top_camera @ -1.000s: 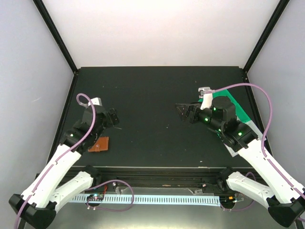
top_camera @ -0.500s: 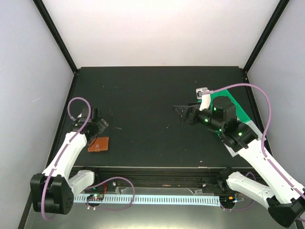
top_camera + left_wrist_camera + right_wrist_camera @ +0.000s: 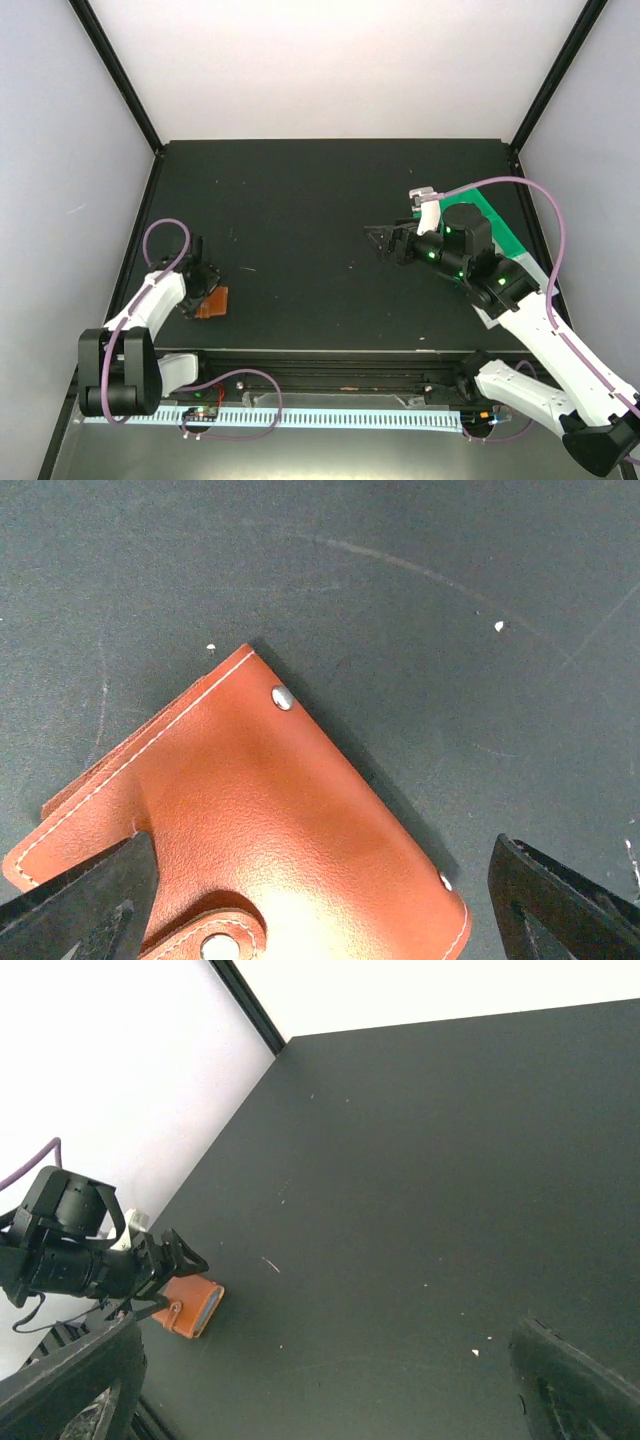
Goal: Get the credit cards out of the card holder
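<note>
- Left gripper (image 3: 202, 277) is spread wide and grips nothing. The left wrist view shows the left gripper (image 3: 320, 880) with one finger (image 3: 85, 900) over the card holder's corner and the other finger off past its far edge.
- Whether either finger touches the leather cannot be told.
- Card holder (image 3: 270, 830) lies flat and folded shut on the black table (image 3: 320, 200), between and just ahead of the left fingers.
- Only the left wrist view gives detail: brown leather, white stitching, a metal rivet (image 3: 282, 697) at the corner away from the fingers, and the snap tab (image 3: 215, 942) close by the near finger.
- In the top view the card holder (image 3: 211, 302) is a small brown patch half covered by the left gripper.
- Right gripper (image 3: 378, 238) is released, with nothing between its fingers, well apart from the holder.
- The right wrist view shows the right gripper (image 3: 320, 1380) with dark fingers in both lower corners. Far ahead of them are the card holder (image 3: 190, 1307), its pale edge showing, and the left gripper (image 3: 172, 1252) above it.
- Only the top view shows a green flat item (image 3: 497, 228) under the right arm, behind its fingers.
</note>
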`<state>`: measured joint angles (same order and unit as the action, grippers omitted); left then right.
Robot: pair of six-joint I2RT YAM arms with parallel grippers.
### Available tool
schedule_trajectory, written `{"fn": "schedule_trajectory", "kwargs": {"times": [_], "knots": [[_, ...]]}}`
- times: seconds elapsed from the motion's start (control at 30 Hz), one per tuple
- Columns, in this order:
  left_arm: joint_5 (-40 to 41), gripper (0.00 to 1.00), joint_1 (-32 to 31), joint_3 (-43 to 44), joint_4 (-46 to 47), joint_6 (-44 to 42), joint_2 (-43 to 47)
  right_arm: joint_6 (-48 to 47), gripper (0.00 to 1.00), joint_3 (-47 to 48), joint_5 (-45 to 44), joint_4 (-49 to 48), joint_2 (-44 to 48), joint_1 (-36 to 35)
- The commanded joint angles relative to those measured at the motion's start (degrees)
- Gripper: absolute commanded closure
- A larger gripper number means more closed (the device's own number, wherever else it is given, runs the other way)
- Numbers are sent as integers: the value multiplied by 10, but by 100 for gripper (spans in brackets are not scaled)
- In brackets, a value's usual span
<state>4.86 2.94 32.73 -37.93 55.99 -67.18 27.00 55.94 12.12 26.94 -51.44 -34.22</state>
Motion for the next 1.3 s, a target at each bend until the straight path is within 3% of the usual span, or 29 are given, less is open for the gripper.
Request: {"fn": "schedule_trajectory", "kwargs": {"times": [0.0,0.1,0.33,0.7,0.9,1.03,1.27], "knots": [[-70,12,3,-8,54,-5,-32,-7,0,-9,-3,-3,-1,5],[-129,14,-8,-13,83,-18,-51,-11,0,-6,-4,4,-1,5],[-173,14,-97,-7,106,20,-93,-14,0,-5,-28,13,1,5],[-201,14,-328,74,133,132,-115,-3,0,-16,-43,34,7,4],[-178,13,-347,143,104,-15,-113,4,0,-24,-34,29,6,5],[-213,18,-327,133,133,-118,-104,3,0,-29,-34,27,6,5],[-189,21,-264,127,90,-236,-124,-5,0,-28,-33,33,11,4]]}}
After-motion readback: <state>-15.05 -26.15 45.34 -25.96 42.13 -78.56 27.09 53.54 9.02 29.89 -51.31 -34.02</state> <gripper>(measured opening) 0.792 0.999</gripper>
